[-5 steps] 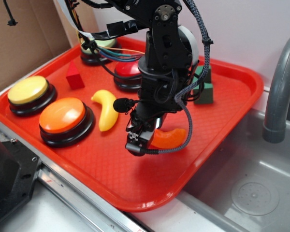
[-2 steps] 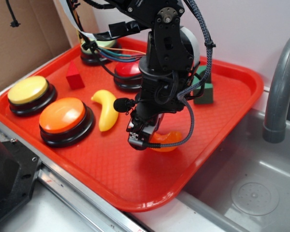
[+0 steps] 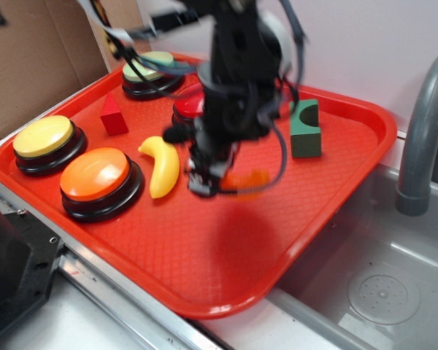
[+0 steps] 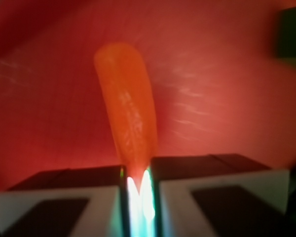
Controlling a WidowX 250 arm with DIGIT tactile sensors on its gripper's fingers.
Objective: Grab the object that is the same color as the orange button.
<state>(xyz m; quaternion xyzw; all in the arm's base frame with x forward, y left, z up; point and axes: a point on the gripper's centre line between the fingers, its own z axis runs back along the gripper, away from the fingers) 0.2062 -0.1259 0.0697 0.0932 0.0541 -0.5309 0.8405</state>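
Observation:
The orange crescent-shaped object [image 3: 245,180] hangs blurred above the red tray [image 3: 336,182], pinched at one end by my gripper [image 3: 208,182]. In the wrist view the object [image 4: 128,118] sticks out forward from between the two fingers, which are shut on its narrow tip; my gripper [image 4: 137,190] holds it over the tray floor. The orange button [image 3: 96,175] on its black base sits at the tray's left front, well left of the gripper.
A yellow toy banana [image 3: 163,166] lies just left of the gripper. A yellow button [image 3: 42,137], red block [image 3: 113,117], red button [image 3: 186,108], pale green button [image 3: 147,69] and green block [image 3: 305,130] stand on the tray. A sink [image 3: 379,284] and grey faucet [image 3: 423,124] are at right.
The gripper has closed on the orange object and risen, moving up and slightly back with it; the object has left the tray floor. The arm is motion-blurred now.

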